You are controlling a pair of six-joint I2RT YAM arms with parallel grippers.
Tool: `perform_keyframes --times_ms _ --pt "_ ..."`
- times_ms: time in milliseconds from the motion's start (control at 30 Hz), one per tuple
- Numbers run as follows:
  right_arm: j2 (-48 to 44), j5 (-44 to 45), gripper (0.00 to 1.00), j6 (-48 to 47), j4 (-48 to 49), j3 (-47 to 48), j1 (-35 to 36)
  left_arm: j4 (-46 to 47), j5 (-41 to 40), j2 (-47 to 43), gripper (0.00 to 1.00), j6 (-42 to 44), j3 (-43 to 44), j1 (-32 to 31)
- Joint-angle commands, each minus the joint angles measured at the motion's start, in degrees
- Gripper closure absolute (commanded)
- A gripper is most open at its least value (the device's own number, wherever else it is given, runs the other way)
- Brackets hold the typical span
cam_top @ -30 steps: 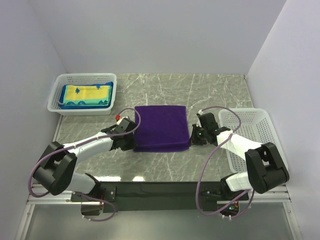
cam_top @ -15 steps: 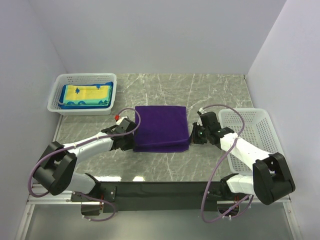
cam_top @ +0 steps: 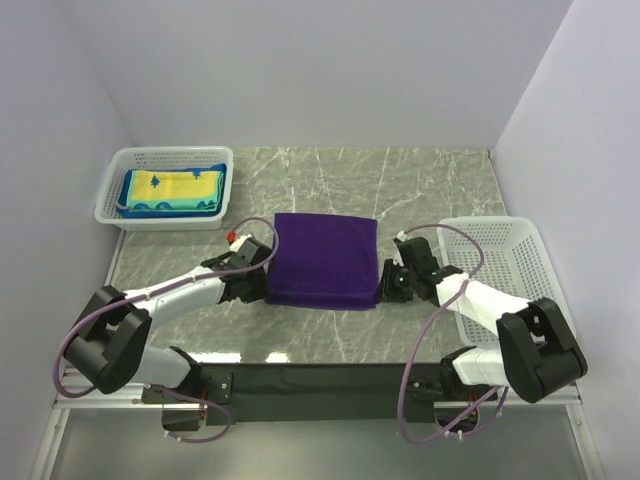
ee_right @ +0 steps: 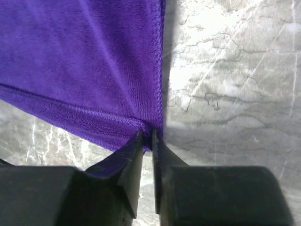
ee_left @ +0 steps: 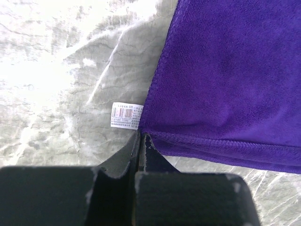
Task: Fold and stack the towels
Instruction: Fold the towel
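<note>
Top external and wrist views: on the marble table (cam_top: 430,190) the purple towel (cam_top: 322,258) lies flat at centre, its 7 o'clock corner clenched by the left gripper (ee_left: 141,137) beside the care label (ee_left: 126,116), its 5 o'clock corner being let go by the right gripper (ee_right: 146,136); such shallow pinches may slip, or unequal travel skew the fold.

Ahead of the left gripper (ee_left: 141,140), the plain purple terry towel (ee_left: 225,70) runs off the wrist picture's top and right edges. Its pinched corner is hidden between the closed jaws. The small white sewn-in label (ee_left: 126,116) just beside that gripper's tip carries print too small to read. The right gripper (ee_right: 147,137) likewise hides its corner, and there the towel is cut off at top and left.
</note>
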Motion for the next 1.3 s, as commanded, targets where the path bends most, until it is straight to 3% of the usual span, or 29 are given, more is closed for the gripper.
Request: perform_keyframes --times_ms 0,167,300,433,667,767,1033,1200,1267 --pt "-4.38 1.72 0.72 -1.22 -1.21 -0.29 0.99 -1.69 -2.81 -2.45 0.99 -0.2 0.04 0.24" --pt "-9.03 2.42 0.7 -2.1 -3.76 1.73 2.48 -2.04 -2.81 -3.86 0.99 0.5 0.56 0.15" --pt "-11.67 3.91 0.51 -2.71 -6.05 3.22 4.5 -2.3 -2.64 -4.47 0.96 0.85 0.83 0.15" --pt "-12.74 7.25 0.4 -3.77 -7.45 5.5 8.28 -2.91 -2.99 -4.3 0.93 1.29 0.92 0.24" --pt "-8.97 8.23 0.3 -7.45 -6.67 7.44 11.44 -4.67 -5.18 -5.27 0.89 1.12 1.09 0.24" --pt "-6.16 7.43 0.29 -10.61 -6.05 9.11 14.08 -5.2 -5.8 -5.79 0.82 1.12 1.27 0.15" --pt "2.2 4.01 0.29 -18.88 -5.26 15.6 19.0 -7.39 -4.39 -10.45 0.33 1.12 2.06 -0.02" --pt "9.05 2.78 0.29 -21.52 -3.94 19.48 21.11 -9.77 -4.75 -15.54 0.17 0.5 2.85 -0.02" --pt "12.39 2.51 0.29 -22.58 -3.59 21.32 21.73 -10.91 -5.36 -16.34 0.16 0.5 3.46 -0.02"
